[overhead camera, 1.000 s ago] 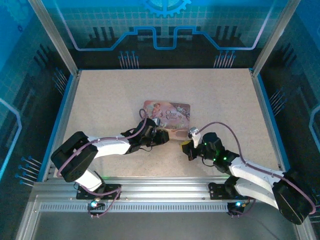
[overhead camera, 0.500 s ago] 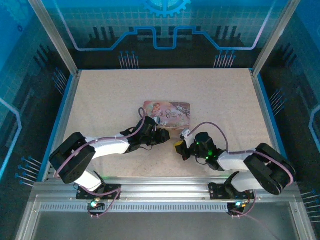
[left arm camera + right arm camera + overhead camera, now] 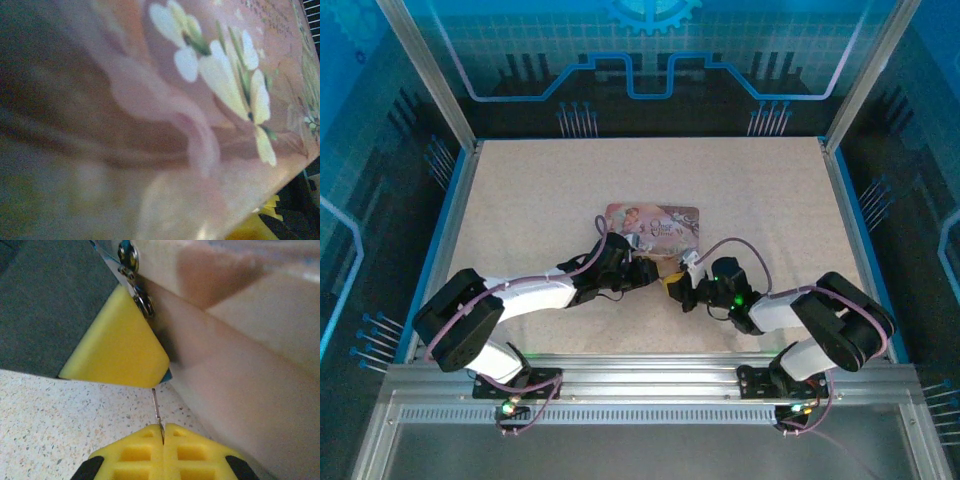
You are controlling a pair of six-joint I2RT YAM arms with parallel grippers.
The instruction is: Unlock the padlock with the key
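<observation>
In the right wrist view, the right gripper (image 3: 163, 429) sat nearest. Its two yellow fingers (image 3: 130, 452) were pressed flat together on the key (image 3: 157, 409). Only the thin dark blade showed, standing up out of the seam between the tips, and it pointed toward the lower edge of the tin (image 3: 240, 380). The key's tip was just short of a second yellow pad (image 3: 117, 342) that lay against the tin's side wall, and I could not tell whether the two touched.

At that pad's tip, the padlock just showed. It was a small bit of blue, too little in view to make out the shackle or keyhole. The key was just below it.

From above, the right gripper (image 3: 677, 290) was held low above the table (image 3: 520, 200), just off the tin's (image 3: 665, 222) near edge. The left gripper (image 3: 642, 268) was close beside it to the left, against the tin's near-left side. I could not tell whether the left fingers were spread or closed.

The left wrist view was pressed up to the tin's lid (image 3: 150, 100), where pale flowers on pink were blurred by closeness. The tin itself lay flat near the table's middle.
</observation>
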